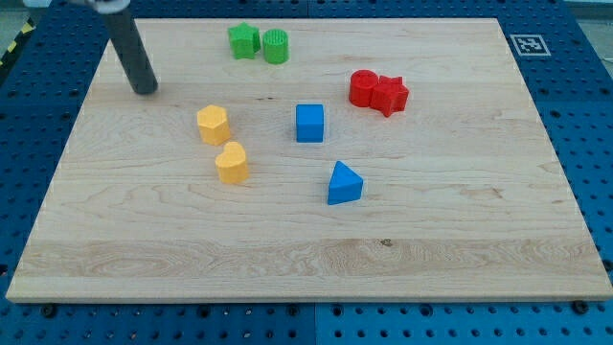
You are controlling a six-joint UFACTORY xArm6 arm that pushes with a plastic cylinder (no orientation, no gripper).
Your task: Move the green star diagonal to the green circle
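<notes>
Camera view puts the bare lower edge of the board (306, 278) nearest us, so we start there and work upward. First comes the blue triangle (345, 184), then the lower yellow block (232, 162) with the yellow hexagon (213, 125) just above it, and the blue cube (309, 123) near the middle. Further up on the view's right, the red cylinder (363, 88) and the red star (390, 95) sit touching.

At the view's top lie our two task pieces: the green star (244, 40) is pressed side by side against the green circle (276, 45), the star on the view's left. They stand level with one another, so the diagonal placement is not yet made.

My tip (146, 90) rests on the wood well to the left of the star and slightly below it. It is a plain rod with nothing to clasp, and it touches no block.

To do this step well, we judge we should bring my tip round above the star, near the board's top edge, and push it downward and a little left. A push from the left would only drive the star into the circle and shift both. We should keep the stroke short and centred, since the star's points may make it spin.
</notes>
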